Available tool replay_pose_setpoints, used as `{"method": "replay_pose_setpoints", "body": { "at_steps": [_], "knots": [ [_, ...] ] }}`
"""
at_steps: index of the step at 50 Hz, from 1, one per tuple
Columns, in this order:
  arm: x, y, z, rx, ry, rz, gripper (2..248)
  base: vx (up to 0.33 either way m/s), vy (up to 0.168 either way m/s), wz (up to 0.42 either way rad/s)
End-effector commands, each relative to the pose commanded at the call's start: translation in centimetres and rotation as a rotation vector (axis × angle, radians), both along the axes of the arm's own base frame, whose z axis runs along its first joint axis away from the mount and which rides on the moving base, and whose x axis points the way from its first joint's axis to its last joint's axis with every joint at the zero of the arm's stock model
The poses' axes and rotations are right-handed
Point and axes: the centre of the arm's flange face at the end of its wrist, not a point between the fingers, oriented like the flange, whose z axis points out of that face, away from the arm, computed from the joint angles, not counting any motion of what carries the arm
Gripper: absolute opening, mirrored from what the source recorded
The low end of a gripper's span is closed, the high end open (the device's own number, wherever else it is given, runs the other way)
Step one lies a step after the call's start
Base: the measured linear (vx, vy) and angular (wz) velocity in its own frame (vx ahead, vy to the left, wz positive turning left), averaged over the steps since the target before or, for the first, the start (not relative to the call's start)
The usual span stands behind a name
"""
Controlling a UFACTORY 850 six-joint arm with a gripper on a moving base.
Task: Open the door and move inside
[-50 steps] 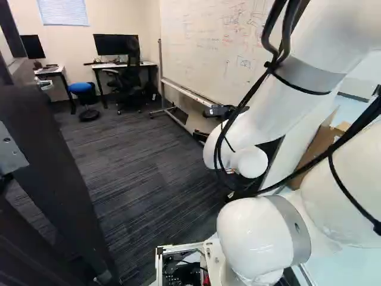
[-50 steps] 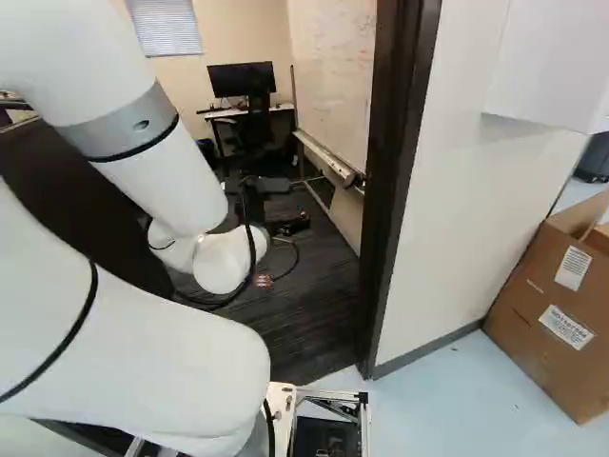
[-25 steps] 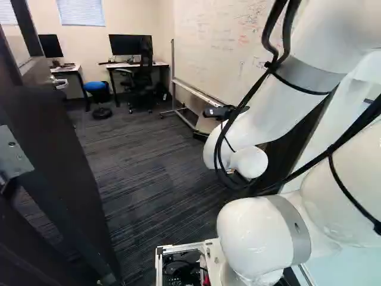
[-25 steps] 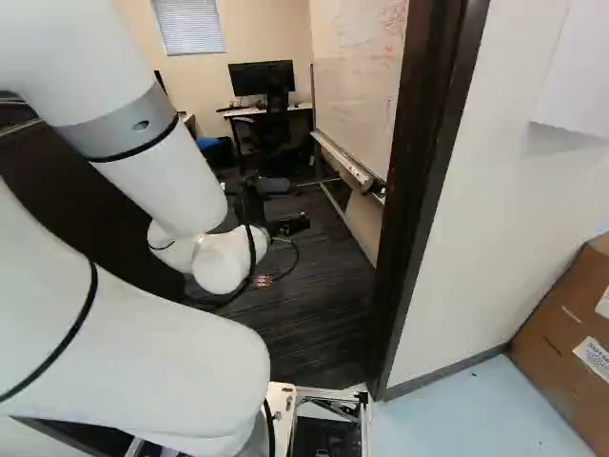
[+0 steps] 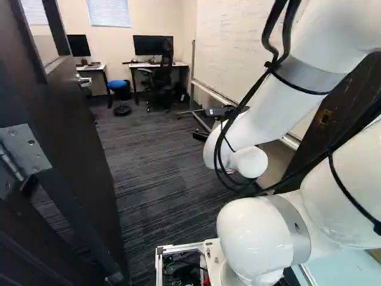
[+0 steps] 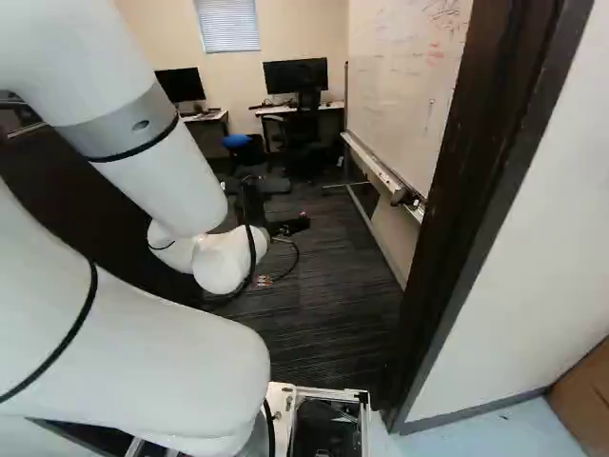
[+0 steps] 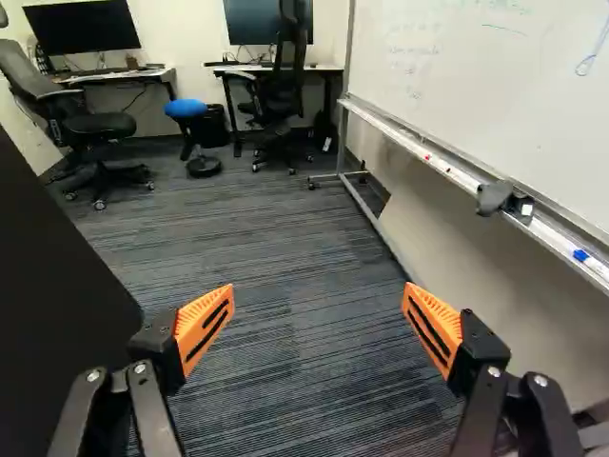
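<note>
The dark door (image 5: 74, 143) stands swung open at the left of the left base view, its hinge plate near the camera and its lever handle (image 5: 84, 80) farther along. The gripper (image 6: 276, 205) reaches through the doorway, past the dark door frame (image 6: 476, 190), which rises right of the arm in the right base view. In the wrist view the gripper (image 7: 319, 319) is open, its orange pads wide apart with only carpet visible beyond. The door's dark face (image 7: 48, 314) is beside one finger there, with no contact visible.
Inside the room, a whiteboard on a stand (image 7: 495, 95) lines one side. Desks with monitors (image 7: 81, 29), office chairs (image 7: 95, 129) and a blue stool (image 7: 186, 109) are at the far wall. A cardboard box (image 6: 582, 390) lies outside, beyond the white wall.
The base has moved, turning left: the room, door and frame have shifted rightward in both base views. The arm has held its pose over its lowest joint.
</note>
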Motion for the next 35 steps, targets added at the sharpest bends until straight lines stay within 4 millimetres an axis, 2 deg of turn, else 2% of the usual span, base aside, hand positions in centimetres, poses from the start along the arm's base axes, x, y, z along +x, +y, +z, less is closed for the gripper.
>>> {"method": "replay_pose_setpoints", "body": {
  "at_steps": [19, 35],
  "knots": [
    [0.00, 0.00, 0.00, 0.000, 0.000, 0.000, 247, 0.111, 0.065, 0.310],
    [0.00, 0.00, 0.00, 0.000, 0.000, 0.000, 247, 0.105, 0.051, 0.229]
  ]
}}
